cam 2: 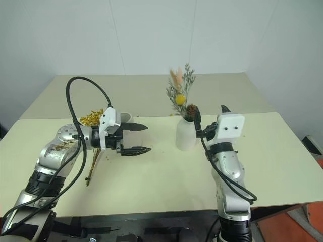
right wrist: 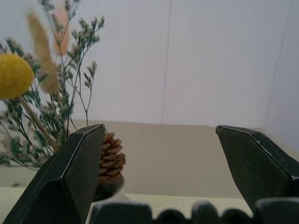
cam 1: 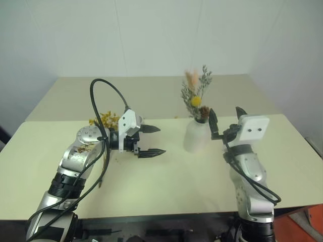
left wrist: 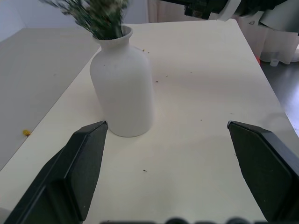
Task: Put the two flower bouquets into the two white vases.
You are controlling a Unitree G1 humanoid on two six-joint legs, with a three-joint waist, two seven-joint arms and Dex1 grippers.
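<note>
Yellow-blossom dried bouquet (cam 2: 93, 119) lies on cream tabletop (cam 2: 151, 171) behind left gripper (cam 2: 135, 138), fingers spread; second white vase mostly hidden behind wrist. Grey-green sprig bouquet (cam 2: 180, 96) stands in rounded white ceramic vase (cam 2: 185, 135) just beside right gripper (cam 2: 211, 117), fingers spread, empty.

Left pincer (cam 1: 155, 140) agape, level; right pincer (cam 1: 226, 117) agape, upward.
</note>
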